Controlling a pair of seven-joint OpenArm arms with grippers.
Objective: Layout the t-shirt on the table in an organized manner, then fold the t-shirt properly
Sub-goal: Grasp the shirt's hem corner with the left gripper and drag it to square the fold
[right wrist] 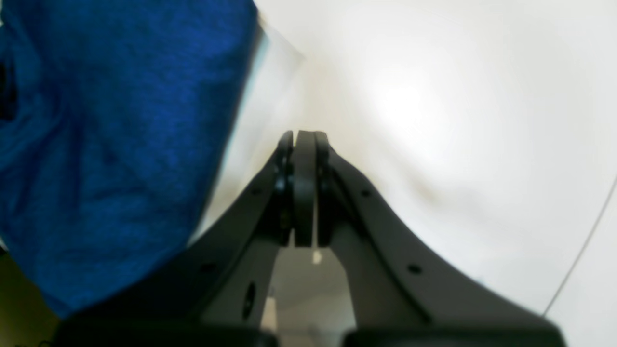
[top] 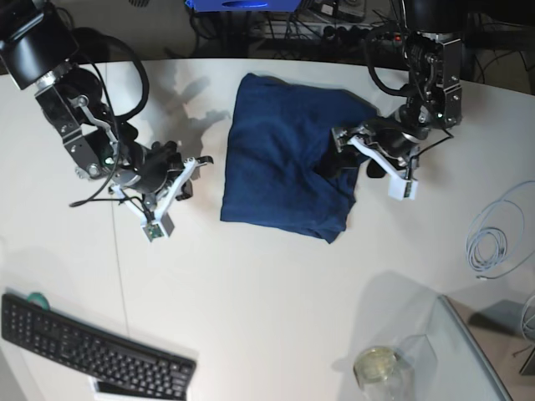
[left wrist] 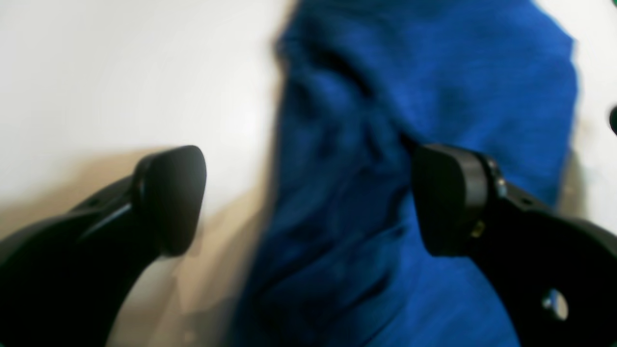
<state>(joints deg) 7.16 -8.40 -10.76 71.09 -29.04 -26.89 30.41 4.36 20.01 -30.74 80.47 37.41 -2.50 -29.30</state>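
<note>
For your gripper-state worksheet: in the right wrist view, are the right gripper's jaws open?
No. The right gripper has its jaws pressed together over the bare table.

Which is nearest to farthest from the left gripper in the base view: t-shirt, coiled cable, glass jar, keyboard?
From the left gripper:
1. T-shirt, right at the open jaws, toward the table's middle.
2. Coiled cable, near the table's edge on that arm's side.
3. Glass jar, at the front edge.
4. Keyboard, far front corner on the other arm's side.
</note>
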